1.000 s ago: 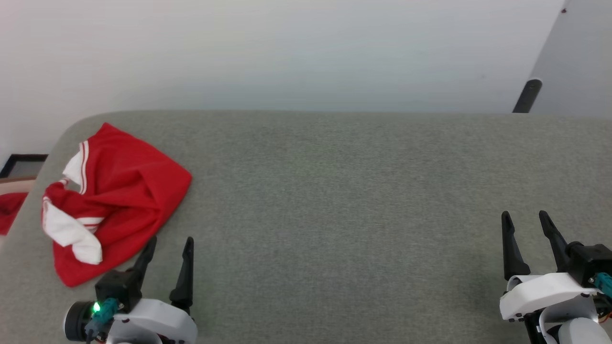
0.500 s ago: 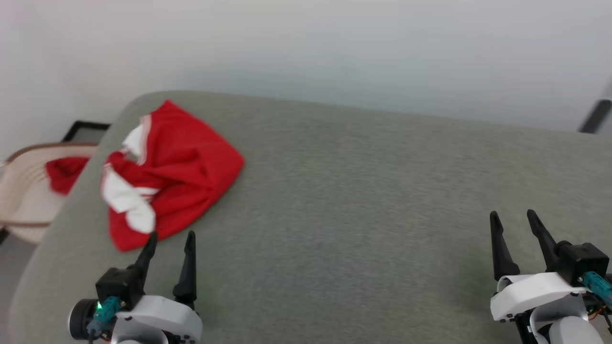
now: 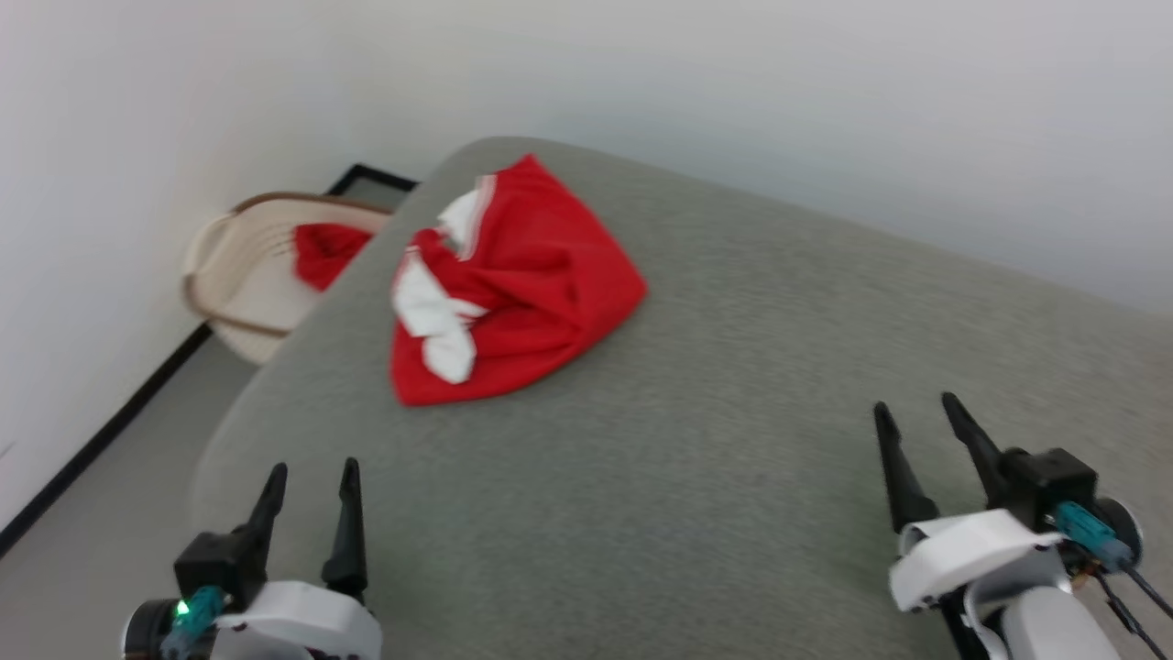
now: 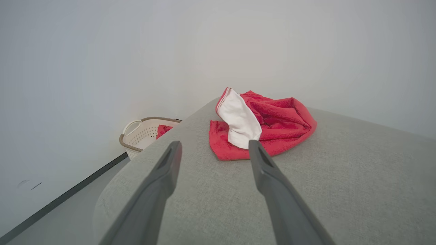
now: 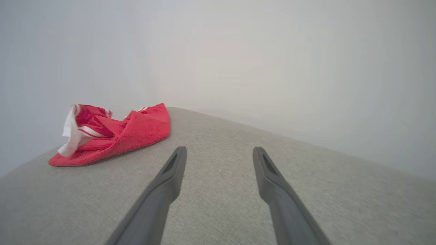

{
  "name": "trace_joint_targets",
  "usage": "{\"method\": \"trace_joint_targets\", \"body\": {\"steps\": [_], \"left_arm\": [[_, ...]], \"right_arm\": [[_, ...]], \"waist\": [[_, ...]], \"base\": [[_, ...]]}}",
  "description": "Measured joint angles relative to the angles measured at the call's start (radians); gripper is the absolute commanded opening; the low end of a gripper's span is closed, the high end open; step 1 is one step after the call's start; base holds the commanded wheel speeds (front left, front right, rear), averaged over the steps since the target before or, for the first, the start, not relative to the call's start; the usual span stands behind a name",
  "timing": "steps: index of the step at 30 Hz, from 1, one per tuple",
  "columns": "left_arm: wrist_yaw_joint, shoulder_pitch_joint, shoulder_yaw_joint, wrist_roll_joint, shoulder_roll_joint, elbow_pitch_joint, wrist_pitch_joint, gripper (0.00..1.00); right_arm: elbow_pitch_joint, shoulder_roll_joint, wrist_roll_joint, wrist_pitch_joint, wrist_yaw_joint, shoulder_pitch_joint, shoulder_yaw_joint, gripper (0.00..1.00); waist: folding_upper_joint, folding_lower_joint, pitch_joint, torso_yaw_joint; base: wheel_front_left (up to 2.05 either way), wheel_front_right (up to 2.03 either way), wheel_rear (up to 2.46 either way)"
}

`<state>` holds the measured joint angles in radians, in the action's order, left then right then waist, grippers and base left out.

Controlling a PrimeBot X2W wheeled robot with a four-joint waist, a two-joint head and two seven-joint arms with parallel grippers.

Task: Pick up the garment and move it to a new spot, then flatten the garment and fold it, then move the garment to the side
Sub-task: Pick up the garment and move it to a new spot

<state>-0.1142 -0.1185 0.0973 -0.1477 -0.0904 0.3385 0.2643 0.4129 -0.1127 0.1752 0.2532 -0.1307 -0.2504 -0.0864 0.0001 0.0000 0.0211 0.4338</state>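
Observation:
The garment (image 3: 522, 284), a bright red jersey with white cuffs and striped trim, lies crumpled near the far left corner of the grey padded table (image 3: 733, 412). In the left wrist view the garment (image 4: 269, 127) lies just beyond my fingertips; in the right wrist view the garment (image 5: 115, 134) is off to the left. My left gripper (image 3: 312, 477) hovers open and empty at the table's near left edge, short of the shirt. Far over at the lower right, the right gripper (image 3: 916, 412) is also open with nothing in it.
A cream laundry basket (image 3: 243, 275) holding a red cloth (image 3: 325, 252) stands on the floor off the table's left end, also in the left wrist view as the basket (image 4: 143, 134). A white wall runs behind. The table's middle and right are bare grey fabric.
The head camera has swung left, so the garment and basket sit further right in the picture. The left gripper now sits further back from the shirt. Both grippers stay open.

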Motion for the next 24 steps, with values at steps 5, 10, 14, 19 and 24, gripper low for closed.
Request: {"method": "trace_joint_targets", "body": {"steps": [5, 10, 14, 19, 24], "left_arm": [[0.018, 0.025, 0.052, -0.012, 0.013, -0.032, 0.000, 1.00], [0.033, 0.052, 0.086, -0.027, 0.027, -0.071, 0.000, 1.00], [0.035, 0.071, 0.096, -0.035, 0.033, -0.093, 0.000, 1.00], [0.025, 0.072, 0.088, -0.043, 0.036, -0.094, 0.000, 1.00], [-0.002, -0.011, 0.037, -0.029, 0.026, -0.058, 0.000, 1.00]], "right_arm": [[0.045, 0.004, 0.010, 0.002, 0.000, -0.085, -0.094, 1.00], [0.115, 0.004, 0.037, 0.003, 0.000, -0.159, -0.175, 1.00], [0.160, 0.006, 0.056, 0.007, 0.000, -0.209, -0.213, 1.00], [0.177, 0.001, 0.071, 0.008, 0.000, -0.231, -0.226, 1.00], [0.144, -0.009, 0.067, 0.008, 0.000, -0.214, -0.186, 1.00]], "waist": [[0.0000, 0.0000, 0.012, 0.073], [0.0000, -0.0001, 0.043, 0.106], [0.0000, 0.0000, 0.061, 0.118], [-0.0001, 0.0000, 0.072, 0.121], [0.0000, 0.0000, 0.078, 0.113]], "base": [[0.00, 0.00, 0.00], [0.00, 0.00, 0.00], [0.00, 0.00, 0.00], [0.00, 0.00, 0.00], [0.00, 0.00, 0.00]]}}
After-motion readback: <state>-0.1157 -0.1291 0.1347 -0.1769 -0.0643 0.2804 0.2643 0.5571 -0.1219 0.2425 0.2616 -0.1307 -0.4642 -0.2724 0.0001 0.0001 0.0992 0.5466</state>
